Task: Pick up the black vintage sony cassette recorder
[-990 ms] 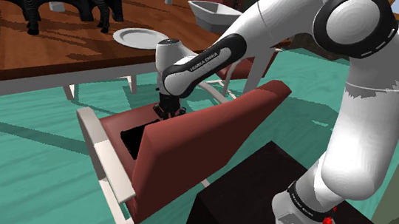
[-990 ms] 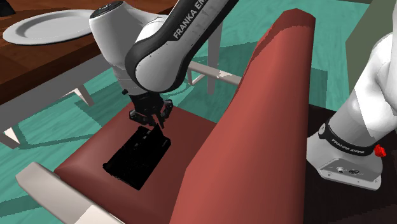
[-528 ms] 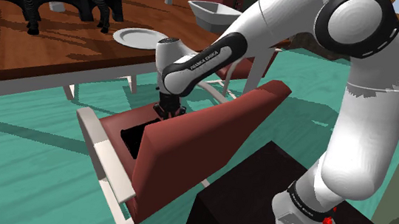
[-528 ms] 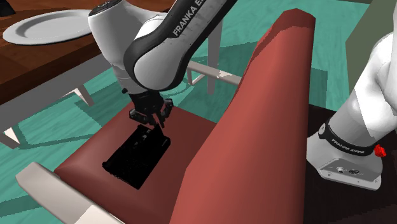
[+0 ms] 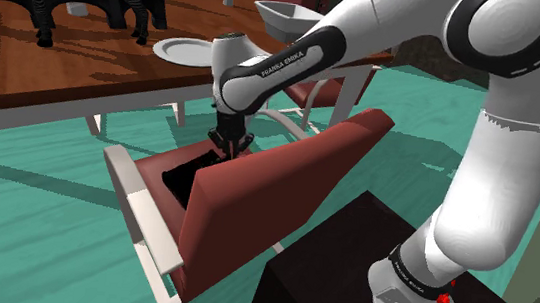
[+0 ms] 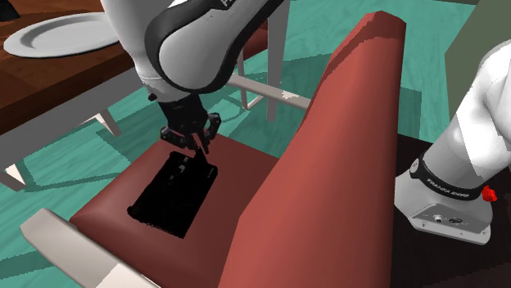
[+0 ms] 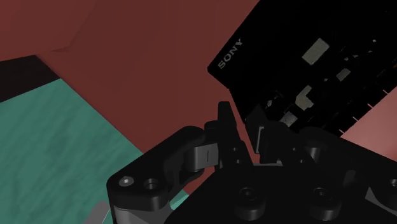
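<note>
1. Wrist has come up a little since the earlier frame, and the recorder's end under it has tipped up with it. In the shoulder view the gripper (image 5: 228, 144) hangs low over the red chair (image 5: 275, 191), between the backrest and the white armrest (image 5: 138, 204). The table (image 5: 64, 72) edge and a white plate (image 5: 188, 50) are just beyond.
2. Second exterior view: the cassette recorder (image 6: 172, 192) is on the seat, with one end raised at the gripper (image 6: 196, 150) and the other end on the cushion. The backrest (image 6: 327, 147) rises close on this view's right, and there's open room above.
3. Wrist view: the gripper (image 7: 245, 124) has its fingers nearly together, pinching the edge of the cassette recorder (image 7: 299, 57) near the SONY lettering.
</note>
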You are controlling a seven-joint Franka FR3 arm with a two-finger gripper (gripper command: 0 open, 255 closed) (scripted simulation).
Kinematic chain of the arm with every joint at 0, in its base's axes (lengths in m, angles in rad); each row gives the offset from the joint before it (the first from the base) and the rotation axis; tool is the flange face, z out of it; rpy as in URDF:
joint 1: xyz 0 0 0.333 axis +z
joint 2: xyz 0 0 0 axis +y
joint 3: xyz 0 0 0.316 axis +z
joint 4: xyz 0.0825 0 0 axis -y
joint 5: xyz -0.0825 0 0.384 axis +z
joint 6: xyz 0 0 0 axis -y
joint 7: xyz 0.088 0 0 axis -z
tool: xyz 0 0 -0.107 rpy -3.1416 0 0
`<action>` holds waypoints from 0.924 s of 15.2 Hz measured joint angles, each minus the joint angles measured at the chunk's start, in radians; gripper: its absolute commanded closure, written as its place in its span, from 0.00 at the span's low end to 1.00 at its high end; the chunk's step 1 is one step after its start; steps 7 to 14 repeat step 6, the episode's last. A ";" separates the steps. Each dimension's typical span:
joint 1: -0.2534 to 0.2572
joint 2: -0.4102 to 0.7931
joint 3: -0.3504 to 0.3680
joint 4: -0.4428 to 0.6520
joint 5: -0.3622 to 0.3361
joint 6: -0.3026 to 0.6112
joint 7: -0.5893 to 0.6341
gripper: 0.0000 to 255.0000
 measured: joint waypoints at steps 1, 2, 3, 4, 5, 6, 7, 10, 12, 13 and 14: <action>0.000 -0.006 0.002 0.007 0.003 -0.012 -0.002 1.00; 0.000 -0.013 0.004 0.009 0.007 -0.021 -0.002 1.00; -0.002 -0.019 0.004 0.013 0.010 -0.030 -0.006 1.00; -0.003 -0.027 0.006 0.018 0.014 -0.043 -0.008 1.00; -0.004 -0.037 0.008 0.020 0.018 -0.054 -0.010 1.00; -0.005 -0.044 0.009 0.020 0.021 -0.061 -0.013 1.00; -0.005 -0.044 0.009 0.020 0.021 -0.061 -0.013 1.00; -0.005 -0.044 0.009 0.020 0.021 -0.061 -0.013 1.00; -0.005 -0.044 0.009 0.020 0.021 -0.061 -0.013 1.00; -0.005 -0.044 0.009 0.020 0.021 -0.061 -0.013 1.00; -0.005 -0.044 0.009 0.020 0.021 -0.061 -0.013 1.00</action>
